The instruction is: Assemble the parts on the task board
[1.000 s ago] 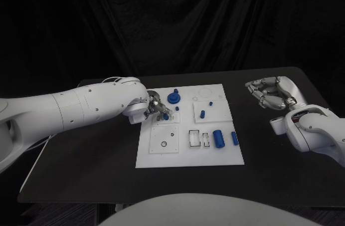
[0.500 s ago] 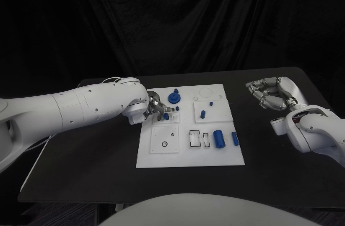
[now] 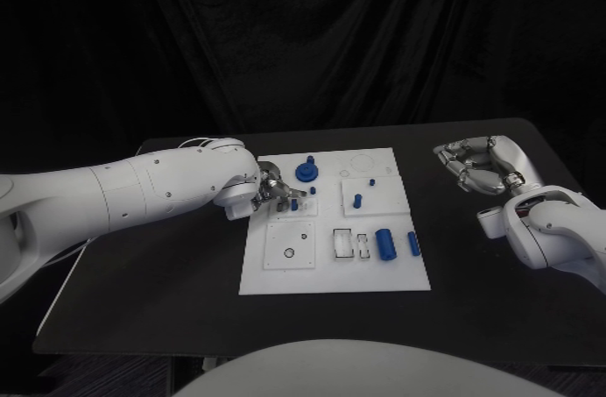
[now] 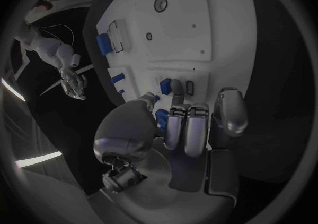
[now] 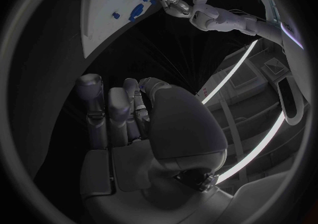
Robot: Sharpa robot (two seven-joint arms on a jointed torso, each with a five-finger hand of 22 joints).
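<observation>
Black table, white board (image 3: 331,274) — left hand (image 3: 273,192) is beside a blue peg (image 3: 292,204) already seated in the small white block; right hand (image 3: 477,166) curled, empty.

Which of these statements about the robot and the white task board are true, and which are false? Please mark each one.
1. The left hand is over the task board. True.
2. The right hand holds a blue part. False: its fingers are curled in with nothing in them, and it is beside the board, over the black table.
3. A blue part lies by the left hand's fingertips. True.
4. The round blue part lies off the board on the table. False: it is on the board, near its far edge.
5. Two blue cylinders lie side by side on the board. True.
</observation>
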